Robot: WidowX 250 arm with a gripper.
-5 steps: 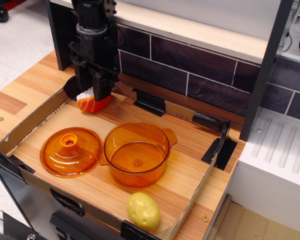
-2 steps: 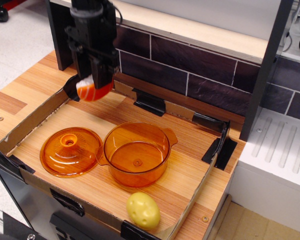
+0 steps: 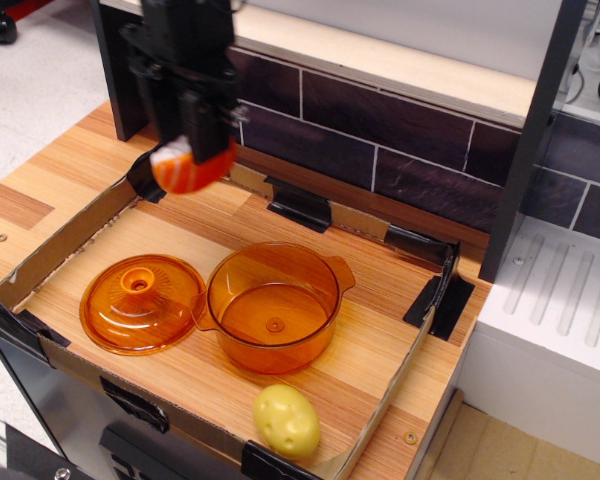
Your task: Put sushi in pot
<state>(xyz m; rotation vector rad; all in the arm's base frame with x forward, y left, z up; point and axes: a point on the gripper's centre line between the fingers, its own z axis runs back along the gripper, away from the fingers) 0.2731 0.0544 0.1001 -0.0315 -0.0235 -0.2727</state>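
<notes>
My gripper (image 3: 192,150) hangs from the black arm at the upper left and is shut on the sushi (image 3: 187,168), a glossy orange piece with a white base. It holds the sushi in the air above the back left of the wooden tray, well clear of the surface. The pot (image 3: 273,306), round translucent orange with small side handles, stands open and empty in the middle of the tray, to the right of and nearer than the sushi.
The domed orange lid (image 3: 141,302) with a knob lies just left of the pot. A yellow potato (image 3: 286,420) lies at the front edge. Low cardboard walls (image 3: 60,246) ring the tray. A dark tiled wall (image 3: 380,140) stands behind.
The gripper has lifted the sushi off the tray surface and carried it upward and slightly right. Pot, lid and potato have not moved.
</notes>
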